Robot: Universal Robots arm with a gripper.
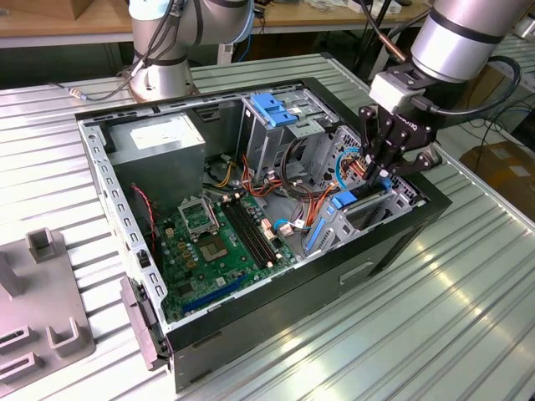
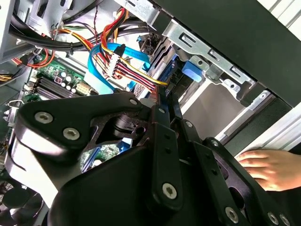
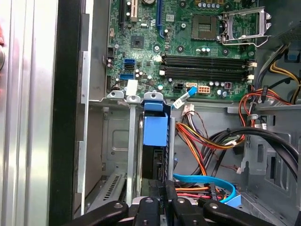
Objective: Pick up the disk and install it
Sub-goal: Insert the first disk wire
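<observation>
The disk (image 3: pixel 154 131) stands on edge in a drive bay of the open computer case (image 1: pixel 393 242), at the case's end on the exterior view's right. Its blue carrier frame (image 1: pixel 344 200) and dark body show between the bay's metal rails. My gripper (image 1: pixel 380 174) hangs straight over that bay. In the first wrist view my gripper (image 3: pixel 165 189) has its black fingers (image 3: pixel 161 187) drawn close together on the disk's near edge. In the second wrist view the gripper (image 2: pixel 170 106) reaches down beside the blue carrier tab (image 2: pixel 190 70).
Red, yellow and blue cables (image 3: pixel 207 179) crowd the space beside the bay. The green motherboard (image 1: pixel 213 242), a grey power supply box (image 1: pixel 159 142) and a blue bracket (image 1: pixel 272 109) sit inside the case. A person's hand (image 2: pixel 265 167) rests outside the case wall. A grey fixture (image 1: pixel 42 322) lies on the table.
</observation>
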